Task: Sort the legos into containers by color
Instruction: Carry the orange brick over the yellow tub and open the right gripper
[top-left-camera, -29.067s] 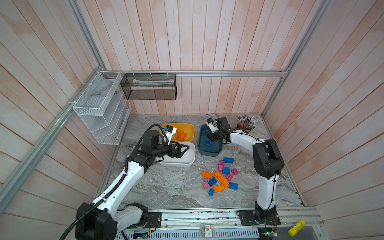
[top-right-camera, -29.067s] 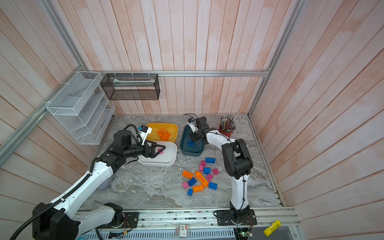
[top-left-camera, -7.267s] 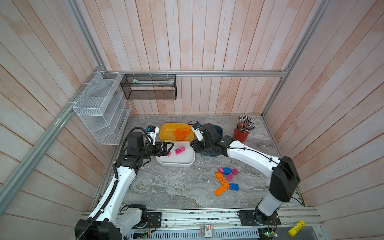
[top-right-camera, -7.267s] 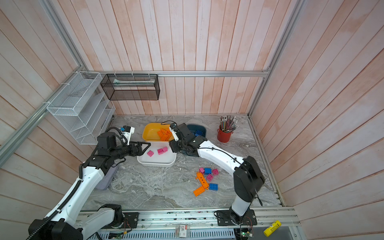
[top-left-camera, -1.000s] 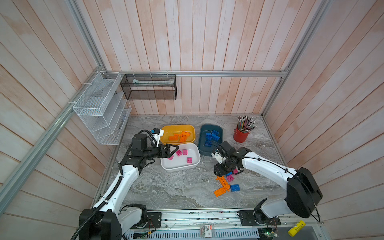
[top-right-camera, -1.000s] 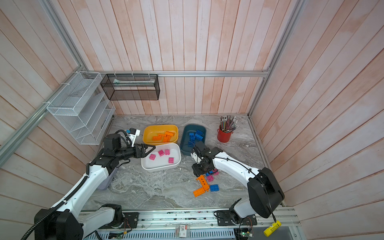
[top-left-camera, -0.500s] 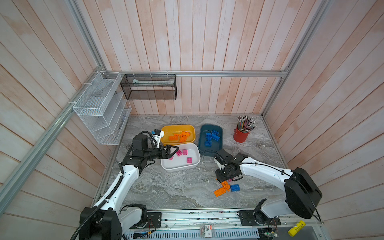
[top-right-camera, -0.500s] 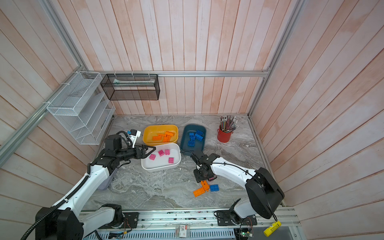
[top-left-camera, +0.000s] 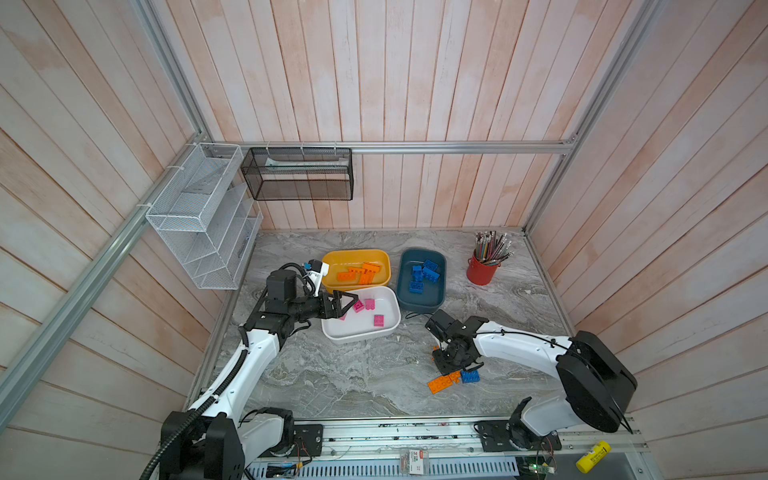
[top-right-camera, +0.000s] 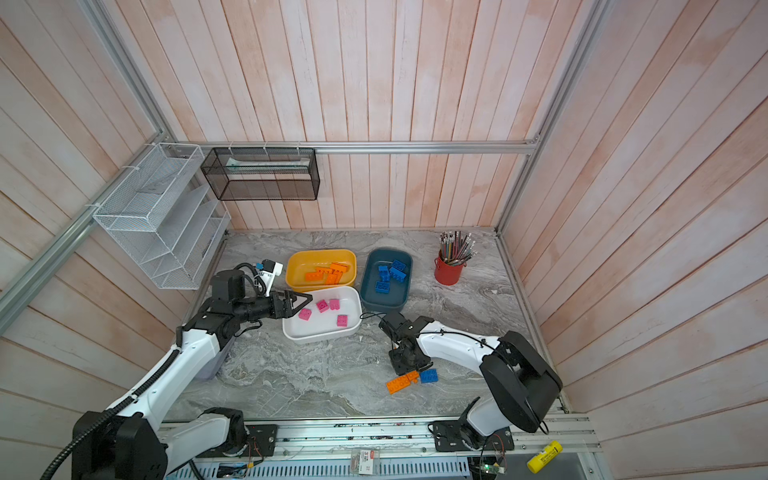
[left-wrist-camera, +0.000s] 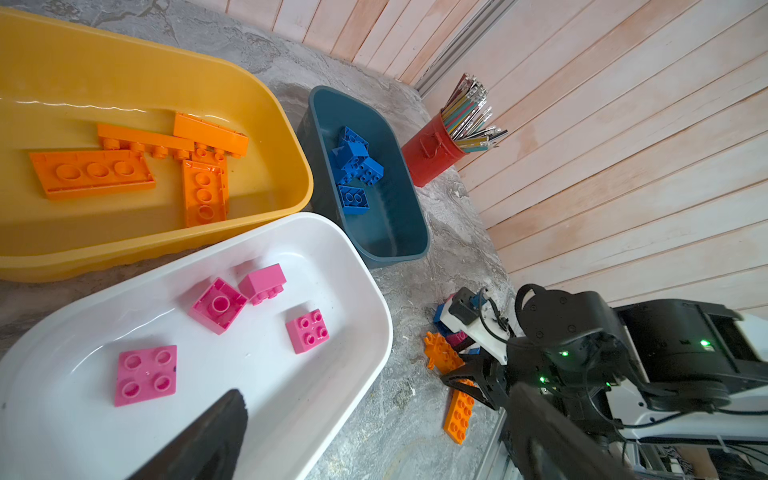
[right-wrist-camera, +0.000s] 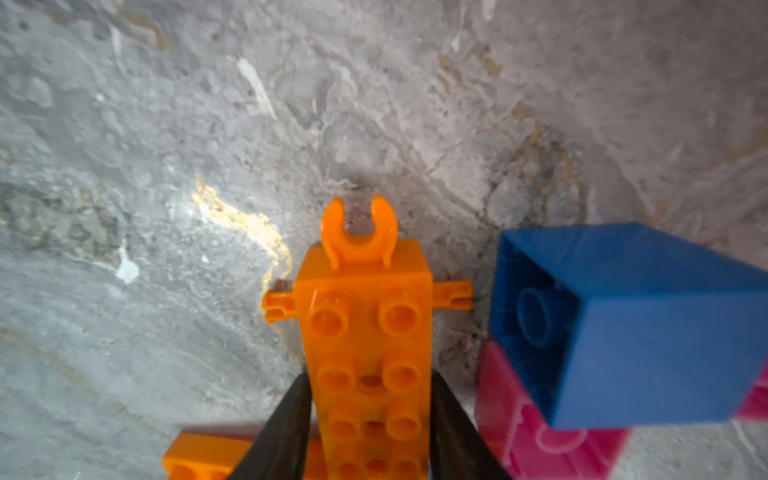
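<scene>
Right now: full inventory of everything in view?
yellow plastic tub: 1, yellow, back centre
white plastic tub: 1, white, in front of it
dark teal plastic tub: 1, teal, right of yellow tub
flat orange bricks: at least 4, orange, in yellow tub
pink square bricks: 4, pink, in white tub
blue bricks: about 4, blue, in teal tub
loose bricks: at least 4; orange clip brick, orange oblong brick, blue cube brick, pink brick; grey tabletop, front right
red metal pencil cup: 1, red, back right
white wire rack: 1, left wall
black mesh basket: 1, back wall
left gripper: open, over white tub
right gripper: closing on orange clip brick
</scene>
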